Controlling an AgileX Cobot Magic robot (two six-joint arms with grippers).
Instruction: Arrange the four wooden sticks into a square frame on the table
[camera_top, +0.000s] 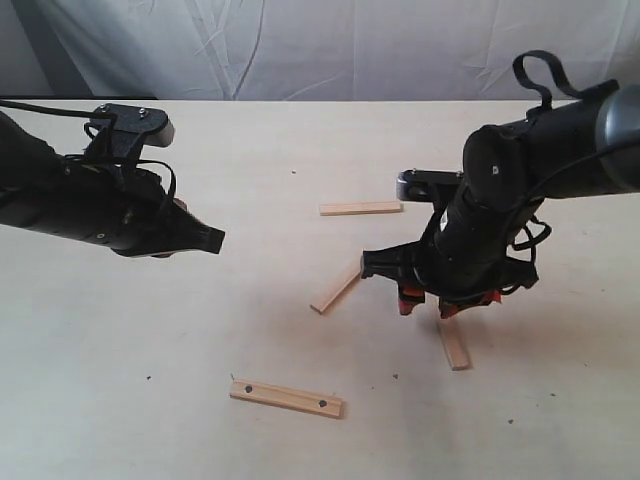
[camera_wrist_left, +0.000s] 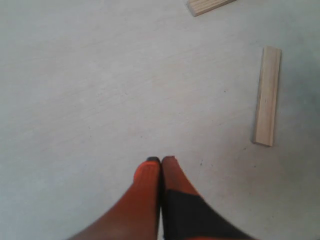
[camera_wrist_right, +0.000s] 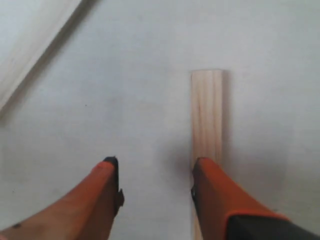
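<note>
your right gripper (camera_wrist_right: 155, 165) hangs about half open and empty, off-centre over the plain stick (camera_wrist_right: 206, 115); closing here could shove it sideways instead of gripping. left gripper (camera_wrist_left: 161, 161) is shut, empty.

Bright even light; soft shadows on table (camera_top: 150, 330); wrist views soft, perhaps overexposed.

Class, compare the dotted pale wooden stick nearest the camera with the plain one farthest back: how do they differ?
The dotted pale wooden stick has a dark dot near each end; the plain pale wooden stick has none. The dotted stick slants; the plain stick lies almost level. Both lie flat, alike in length.
</note>
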